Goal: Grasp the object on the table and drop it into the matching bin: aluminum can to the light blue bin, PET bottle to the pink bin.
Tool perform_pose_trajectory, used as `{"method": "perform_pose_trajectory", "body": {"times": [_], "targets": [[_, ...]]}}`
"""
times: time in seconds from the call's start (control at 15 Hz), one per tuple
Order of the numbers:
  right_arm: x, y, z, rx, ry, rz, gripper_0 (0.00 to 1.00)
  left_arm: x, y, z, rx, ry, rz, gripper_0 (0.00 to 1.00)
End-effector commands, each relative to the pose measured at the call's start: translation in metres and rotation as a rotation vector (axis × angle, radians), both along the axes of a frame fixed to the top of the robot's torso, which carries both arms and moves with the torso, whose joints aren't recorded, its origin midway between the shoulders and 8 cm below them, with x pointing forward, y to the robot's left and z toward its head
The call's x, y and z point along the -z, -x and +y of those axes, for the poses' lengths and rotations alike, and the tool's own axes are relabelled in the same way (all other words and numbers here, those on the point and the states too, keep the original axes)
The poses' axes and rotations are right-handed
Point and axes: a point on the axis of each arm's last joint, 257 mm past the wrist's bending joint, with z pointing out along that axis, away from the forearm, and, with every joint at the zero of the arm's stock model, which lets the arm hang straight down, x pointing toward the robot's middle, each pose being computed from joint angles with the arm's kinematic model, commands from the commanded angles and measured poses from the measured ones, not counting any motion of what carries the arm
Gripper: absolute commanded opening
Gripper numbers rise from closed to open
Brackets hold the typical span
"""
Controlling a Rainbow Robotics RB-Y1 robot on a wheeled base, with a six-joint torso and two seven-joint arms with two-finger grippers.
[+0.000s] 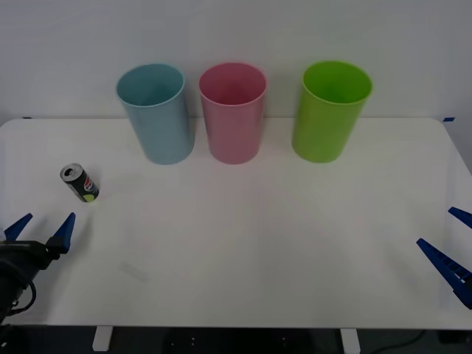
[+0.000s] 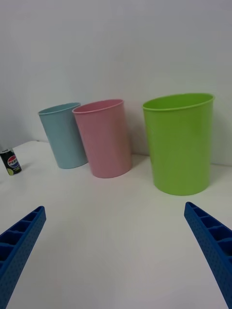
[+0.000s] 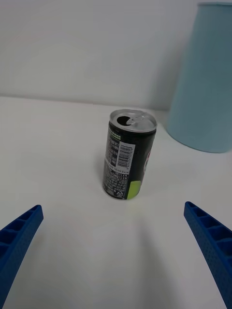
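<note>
A small black aluminum can with a silver top stands upright on the left side of the white table; it also appears as the can and, far off, the can. My left gripper hovers open a short way in front of it, fingers apart with nothing between them. The light blue bin stands at the back, behind and to the right of the can, with the pink bin beside it. Held well up at the table's right edge, my right gripper is open.
A lime green bin stands to the right of the pink one. All three bins are upright and line the back of the table by a white wall. The table's left edge lies close to the can.
</note>
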Motion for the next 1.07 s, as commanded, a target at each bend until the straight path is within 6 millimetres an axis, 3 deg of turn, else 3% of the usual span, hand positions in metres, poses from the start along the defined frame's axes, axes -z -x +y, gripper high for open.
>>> {"method": "perform_pose_trajectory", "body": {"times": [0.07, 1.07], "targets": [[0.0, 0.0, 0.0, 0.0, 0.0, 0.0, 1.0, -0.001, -0.01, -0.004, 0.005, 0.002, -0.003, 1.0], [0.0, 0.0, 0.0, 0.0, 0.0, 0.0, 1.0, 0.006, -0.087, -0.023, -0.012, -0.024, 0.036, 1.0]]}}
